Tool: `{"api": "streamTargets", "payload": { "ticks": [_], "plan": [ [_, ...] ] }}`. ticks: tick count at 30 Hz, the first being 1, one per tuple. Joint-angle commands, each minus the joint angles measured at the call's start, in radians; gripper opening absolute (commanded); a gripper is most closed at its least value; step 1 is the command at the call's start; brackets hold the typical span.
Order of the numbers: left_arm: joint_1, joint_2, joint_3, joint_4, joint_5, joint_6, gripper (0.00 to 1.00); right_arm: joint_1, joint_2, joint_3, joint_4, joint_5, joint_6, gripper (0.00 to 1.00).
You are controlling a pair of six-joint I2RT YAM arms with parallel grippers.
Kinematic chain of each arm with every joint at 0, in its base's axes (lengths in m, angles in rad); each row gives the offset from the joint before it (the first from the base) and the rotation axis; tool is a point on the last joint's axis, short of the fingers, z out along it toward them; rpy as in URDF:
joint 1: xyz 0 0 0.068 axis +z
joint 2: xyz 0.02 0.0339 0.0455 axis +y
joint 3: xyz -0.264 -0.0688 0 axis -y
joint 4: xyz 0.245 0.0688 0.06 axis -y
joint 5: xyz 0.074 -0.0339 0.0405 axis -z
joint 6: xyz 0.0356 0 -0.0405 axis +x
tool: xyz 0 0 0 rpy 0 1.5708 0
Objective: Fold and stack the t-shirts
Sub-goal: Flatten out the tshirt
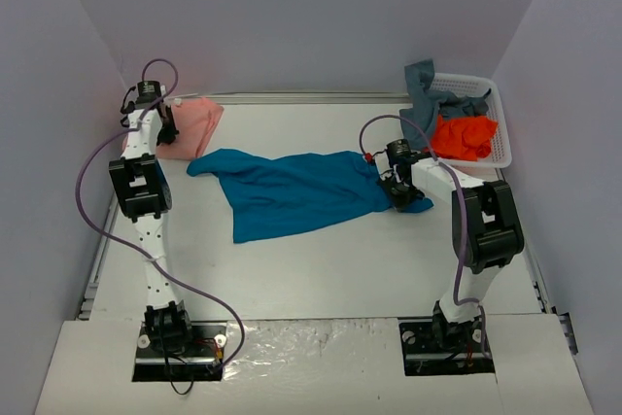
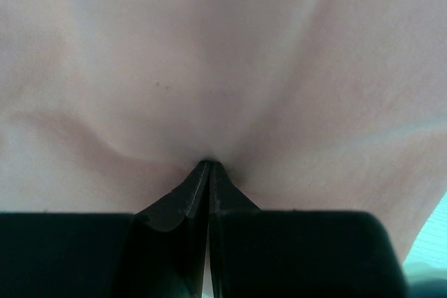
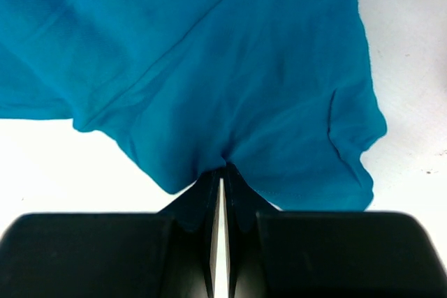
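- Teal-blue t-shirt (image 1: 296,191) lies spread and rumpled across the middle of the white table (image 1: 321,269), stretching from beside the left arm over to the right arm.
- Right gripper (image 3: 222,172) pinches the shirt at its right-hand end, jaws closed tight on a bunched fold of cloth. In the right wrist view the fabric fans out from the tips over the tabletop.
- Salmon-pink t-shirt (image 1: 197,123) sits at the far left of the table, just beyond the teal shirt's left tip.
- Left gripper (image 2: 209,167) is clamped on the pink cloth, with creases drawing together at its closed tips. Pink fabric fills nearly the whole left wrist view.
- White basket (image 1: 502,128) stands in the far right corner, holding a bright orange t-shirt (image 1: 465,136). A grey-blue t-shirt (image 1: 426,92) drapes over the basket's left rim.
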Motion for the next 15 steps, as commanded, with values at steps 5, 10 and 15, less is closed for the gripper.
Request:
{"api": "streamTargets", "payload": {
  "ticks": [5,10,15],
  "plan": [
    [0.059,0.024,0.044,-0.037,0.003,-0.071,0.02,0.006,0.027,-0.004,-0.03,0.025,0.008,0.0],
    [0.103,0.054,0.072,-0.039,0.068,-0.121,0.02,0.006,0.03,-0.005,-0.03,0.022,0.008,0.0],
    [0.114,0.081,0.111,-0.027,0.136,-0.119,0.02,0.005,0.035,-0.005,-0.034,0.025,0.008,0.0]
  ]
}}
